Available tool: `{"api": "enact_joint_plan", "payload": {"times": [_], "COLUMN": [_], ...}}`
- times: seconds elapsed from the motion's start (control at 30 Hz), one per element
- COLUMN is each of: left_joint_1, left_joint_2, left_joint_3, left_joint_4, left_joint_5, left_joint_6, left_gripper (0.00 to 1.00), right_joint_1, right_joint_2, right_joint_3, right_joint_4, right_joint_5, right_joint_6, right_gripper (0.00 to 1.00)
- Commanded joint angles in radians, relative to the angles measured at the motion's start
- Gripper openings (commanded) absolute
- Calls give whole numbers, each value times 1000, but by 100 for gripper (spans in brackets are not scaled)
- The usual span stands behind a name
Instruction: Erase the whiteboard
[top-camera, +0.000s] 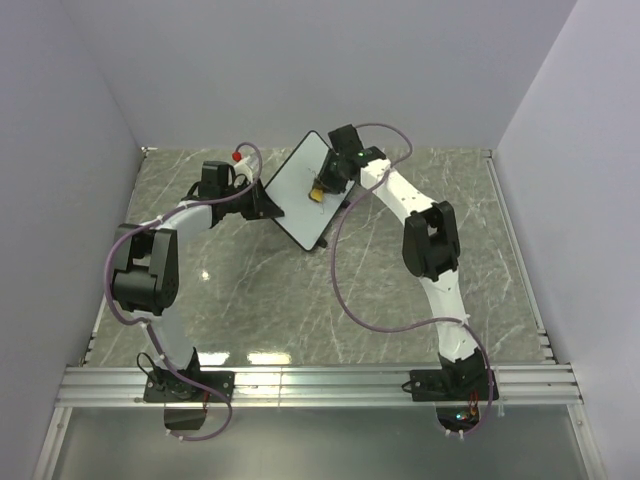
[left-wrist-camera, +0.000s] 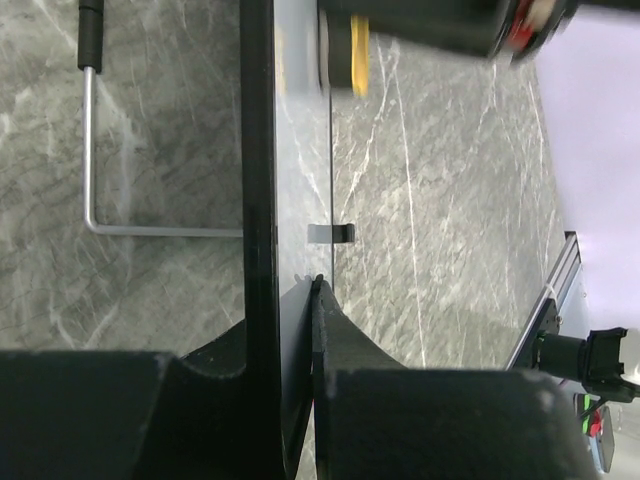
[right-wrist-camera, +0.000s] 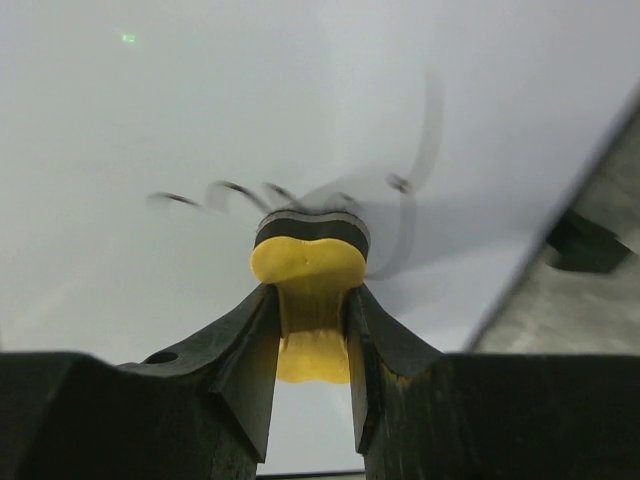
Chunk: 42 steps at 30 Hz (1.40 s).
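The whiteboard (top-camera: 298, 190) stood tilted on one edge toward the far middle of the surface (top-camera: 400, 290), its white face turned to the right arm. Black scribbles (right-wrist-camera: 235, 190) ran across that face, looking smeared and blurred beside the eraser. The yellow eraser (right-wrist-camera: 305, 262) had its dark felt pressed flat against the board, right on the ink.

The right fingers (right-wrist-camera: 365, 320) pinched the eraser by its narrow waist, one on each side. The left fingers (left-wrist-camera: 325, 330) were closed on the board's black rim near its lower left edge, bracing it from behind and in front so it could not tip or slide.

The step in hand looked like the wiping itself, partway done, since loops of ink showed to the left and above the felt. The next move would probably call for sweeping the eraser across those strokes under steady pressure. Meanwhile the left grip would have to hold firm against the push, or the board might swing away.
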Motion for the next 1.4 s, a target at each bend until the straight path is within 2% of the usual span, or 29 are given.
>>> {"api": "enact_joint_plan", "payload": {"times": [0.0, 0.27, 0.43, 0.6, 0.87, 1.0, 1.37], "left_joint_1": [-67, -103, -105, -105, -103, -102, -99], "left_joint_2": [1, -62, -109, -90, -25, 4, 105], "left_joint_3": [-37, -119, -175, -163, -99, -41, 136], "left_joint_4": [-140, -151, -152, -175, -210, -246, -433], "left_joint_5": [-27, -30, -41, -48, -68, -80, -127], "left_joint_6": [141, 120, 120, 137, 146, 144, 150], "left_gripper": [0, 0, 0, 1, 0, 0, 0], "right_joint_1": [26, 29, 29, 26, 22, 22, 8], "right_joint_2": [8, -76, -118, -268, -284, -282, -92], "right_joint_3": [-189, -381, -394, -461, -254, -246, 54], "right_joint_4": [-113, -55, -10, 224, 205, 267, 390], "right_joint_5": [51, 28, -9, -90, -50, -75, -198], "right_joint_6": [-62, -65, -58, -52, -50, -36, 92], "right_gripper": [0, 0, 0, 0, 0, 0, 0]}}
